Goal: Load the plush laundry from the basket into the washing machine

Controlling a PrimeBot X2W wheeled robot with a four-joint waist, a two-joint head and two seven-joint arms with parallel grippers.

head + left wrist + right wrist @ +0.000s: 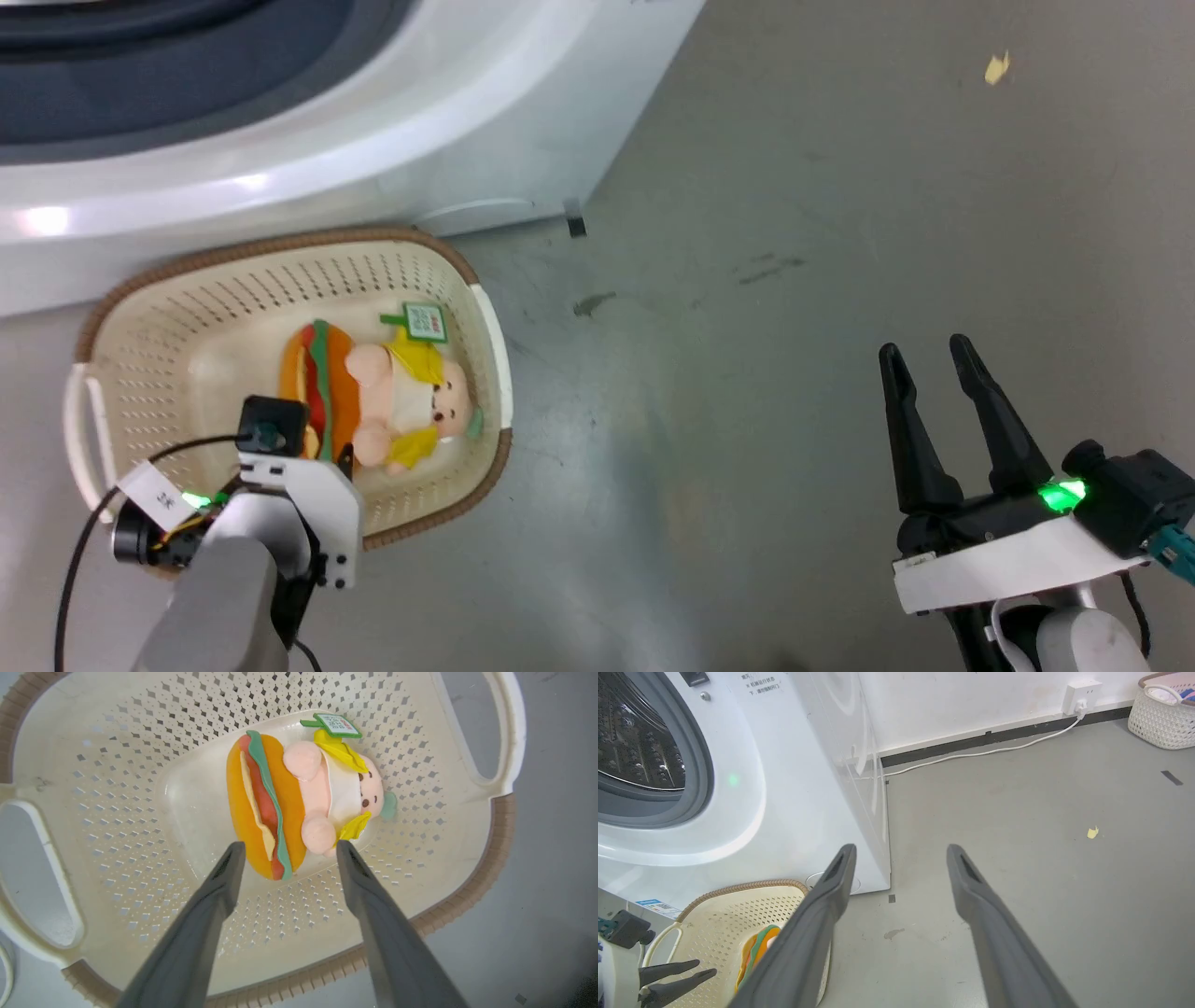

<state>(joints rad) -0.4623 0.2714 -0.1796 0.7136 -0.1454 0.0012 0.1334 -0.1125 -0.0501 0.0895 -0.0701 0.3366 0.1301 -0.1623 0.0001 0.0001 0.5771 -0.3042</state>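
The plush laundry [299, 798], an orange hot dog joined to a pink-faced doll in yellow and white, lies on the bottom of the cream basket [117, 788] with its green tag [334, 723] at the far end. My left gripper [286, 849] hangs open just above it, its fingertips framing the hot dog's near end. In the head view the plush laundry [373, 392] lies in the basket [187, 308], which stands on the floor against the washing machine [373, 140]. My right gripper [924, 350] stands open and holds nothing, over bare floor to the right. The steel drum [635, 742] shows through the grey port.
Grey floor [794, 280] spreads to the right of the basket. A yellow scrap [1092, 832] lies on it. A white cable [971, 756] runs along the wall to a socket [1078, 695]. Another white basket [1160, 716] with clothes stands in the far corner.
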